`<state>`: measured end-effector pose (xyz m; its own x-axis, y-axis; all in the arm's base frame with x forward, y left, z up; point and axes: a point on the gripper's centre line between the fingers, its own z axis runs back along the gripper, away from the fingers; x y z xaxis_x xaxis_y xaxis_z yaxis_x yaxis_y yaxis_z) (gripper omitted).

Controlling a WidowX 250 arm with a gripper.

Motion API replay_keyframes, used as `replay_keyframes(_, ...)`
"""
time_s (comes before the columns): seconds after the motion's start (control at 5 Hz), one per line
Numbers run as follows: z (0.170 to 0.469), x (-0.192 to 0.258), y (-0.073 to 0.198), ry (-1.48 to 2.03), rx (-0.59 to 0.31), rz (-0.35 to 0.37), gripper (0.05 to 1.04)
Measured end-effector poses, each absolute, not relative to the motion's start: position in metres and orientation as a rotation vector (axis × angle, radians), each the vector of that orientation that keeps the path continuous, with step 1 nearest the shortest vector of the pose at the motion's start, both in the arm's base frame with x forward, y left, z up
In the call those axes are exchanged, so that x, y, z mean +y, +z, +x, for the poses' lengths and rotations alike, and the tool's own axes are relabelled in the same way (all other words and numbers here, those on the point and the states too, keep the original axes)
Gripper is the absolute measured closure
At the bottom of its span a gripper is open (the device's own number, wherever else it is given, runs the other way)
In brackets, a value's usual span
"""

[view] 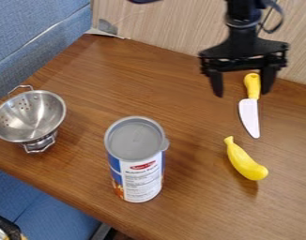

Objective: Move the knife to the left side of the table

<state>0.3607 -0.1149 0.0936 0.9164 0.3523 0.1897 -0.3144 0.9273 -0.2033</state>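
My gripper [242, 92] hangs at the upper right of the camera view, its two fingers spread wide apart with nothing held between them. Below and slightly right of its middle is the knife [249, 111], lying on the table with its yellow handle toward the back and its pale blade pointing to the front. The handle's end shows between the fingers, nearer the right one. How high the fingers are above the table, I cannot tell.
A yellow toy banana [244, 161] lies in front of the blade. A tall can with a grey lid [135, 139] stands near the middle of the wooden table [149, 70]. At the left edge sits a metal colander [31, 117]. A wood-grain panel borders the back.
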Motion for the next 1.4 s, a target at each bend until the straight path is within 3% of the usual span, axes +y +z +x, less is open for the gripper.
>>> replay_keyframes(0.6, 0.418, -0.134, 0.072, 0.489, -0.317, -0.029, 0.083)
replay_keyframes(1.0, 0.425, -0.13, 0.046, 0.554, -0.28, 0.025, 0.083)
replay_keyframes(1.2, 0.431, -0.125, 0.035, 0.584, -0.26, 0.02, 0.133)
replay_keyframes(1.4, 0.437, -0.125, 0.035, 0.59, -0.276, 0.03, 0.397)
